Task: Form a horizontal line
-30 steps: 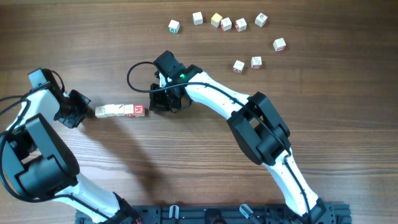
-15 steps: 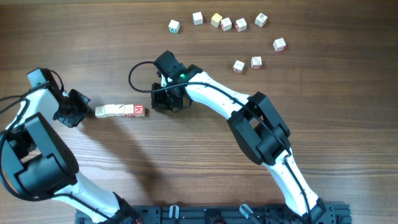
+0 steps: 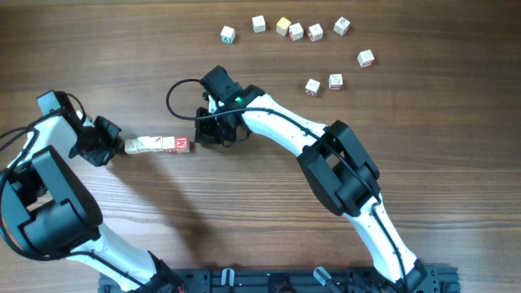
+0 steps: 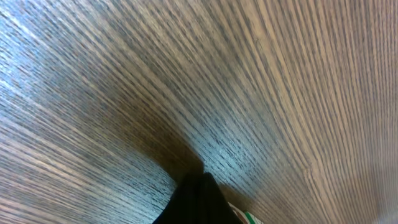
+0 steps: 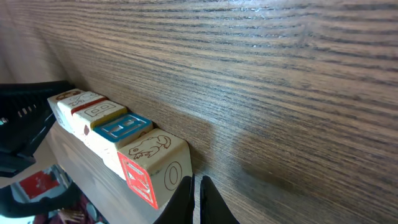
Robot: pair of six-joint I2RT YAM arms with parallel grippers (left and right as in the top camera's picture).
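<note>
The row (image 3: 158, 145) runs left to right between two grippers, both pressed together: left gripper (image 3: 116, 146) at one end, right gripper (image 3: 198, 140) just beside the M end.

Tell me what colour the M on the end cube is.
White, on a red face of the small pale wooden end cube; best seen overhead.

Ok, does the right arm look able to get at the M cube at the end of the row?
Probably yes: the right hand, shut, sits right next to the M cube, and nothing stands between them.
</note>
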